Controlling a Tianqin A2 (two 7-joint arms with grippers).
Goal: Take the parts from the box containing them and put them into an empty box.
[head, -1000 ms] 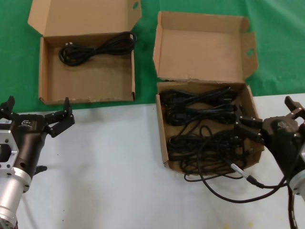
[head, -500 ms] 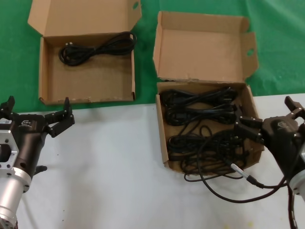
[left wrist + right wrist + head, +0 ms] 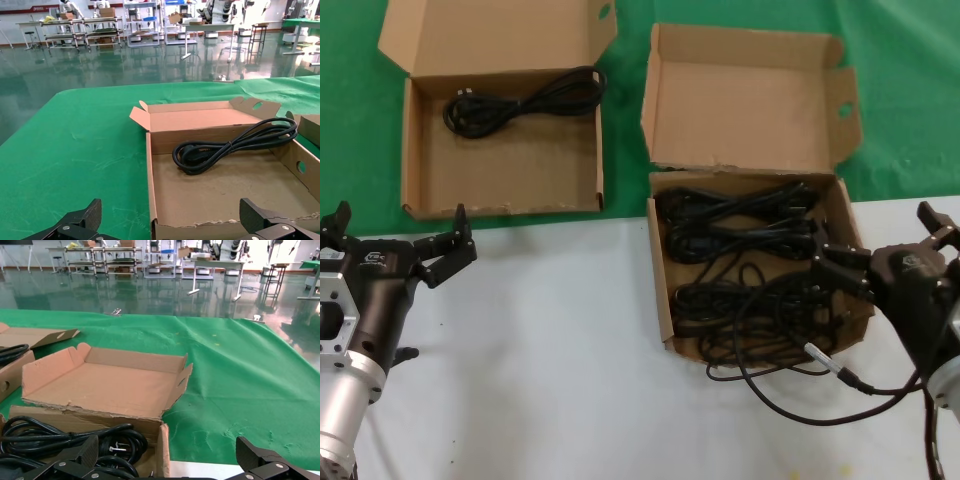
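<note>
Black coiled power cables (image 3: 745, 262) fill the squarish cardboard box (image 3: 660, 300); we note the right gripper (image 3: 880, 270) spread wide at its edge. Tangled loops could drag neighbours out. Left gripper (image 3: 395, 235) idles, released.

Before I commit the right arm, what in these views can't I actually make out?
- How many thin black coiled cables fill the squarish brown cardboard box: tangled in the head view, cut off by the edge in the right wrist view.
- Right end effector grip: its tips merge with the cables in the head view.
- Wide shallow cardboard box near wall: cropped in the left wrist view.
</note>
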